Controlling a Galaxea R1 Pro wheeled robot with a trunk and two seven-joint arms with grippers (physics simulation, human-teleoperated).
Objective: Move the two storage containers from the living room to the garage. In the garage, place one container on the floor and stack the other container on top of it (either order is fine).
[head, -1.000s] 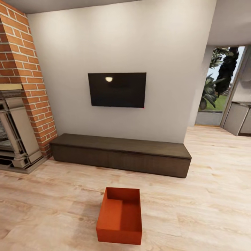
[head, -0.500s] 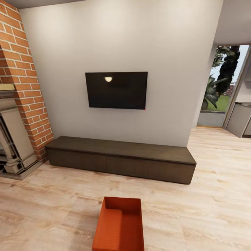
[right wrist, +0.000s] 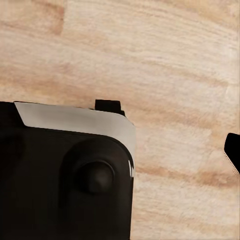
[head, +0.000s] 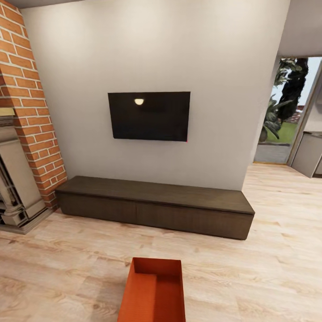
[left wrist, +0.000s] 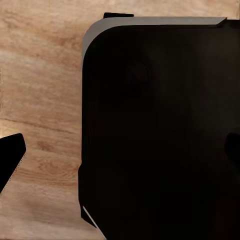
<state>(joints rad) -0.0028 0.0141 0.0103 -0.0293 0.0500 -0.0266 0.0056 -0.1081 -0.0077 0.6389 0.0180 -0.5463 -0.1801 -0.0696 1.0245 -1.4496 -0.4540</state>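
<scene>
One orange-red storage container (head: 153,290) sits on the light wood plank floor (head: 250,277) of the living room, at the bottom middle of the head view, its near end cut off by the picture's edge. It is open-topped and empty. The second container is out of view. In the left wrist view my left gripper (left wrist: 120,160) is open, with a dark fingertip (left wrist: 11,155) at either side, over a black part of my own body. In the right wrist view my right gripper (right wrist: 120,155) hangs above the wood floor with one fingertip (right wrist: 234,150) showing far to the side.
A dark low cabinet (head: 154,210) runs along the white wall under a black TV (head: 149,116). A brick fireplace (head: 22,134) stands at the left. At the right an opening leads past a glass door (head: 286,112) and a grey unit (head: 308,154).
The whole head view has shifted: the camera has come closer to the wall. The container sits lower in the picture, its near end now cut off. Nothing else has moved.
</scene>
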